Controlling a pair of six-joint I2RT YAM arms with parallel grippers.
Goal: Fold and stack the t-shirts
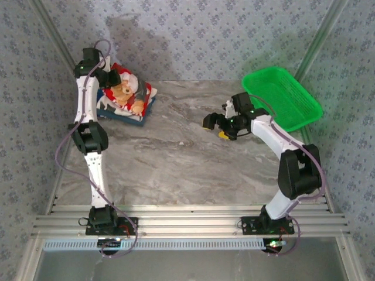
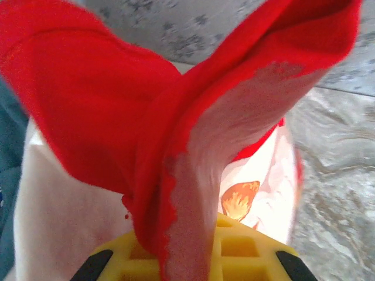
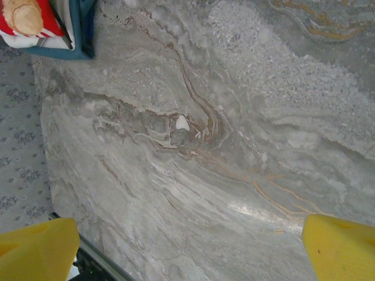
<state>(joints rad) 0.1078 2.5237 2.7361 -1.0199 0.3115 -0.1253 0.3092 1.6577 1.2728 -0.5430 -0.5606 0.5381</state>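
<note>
Your left gripper [image 2: 187, 260] is pinched tight on a fold of the red t-shirt [image 1: 130, 92], which lies on a folded blue t-shirt at the table's [image 1: 176, 158] far-left corner, seemingly over a white shirt [image 1: 138, 119]. Your right gripper [image 1: 218, 125] hangs wide open and empty above bare marble, near the green basket [image 1: 287, 99].
</note>
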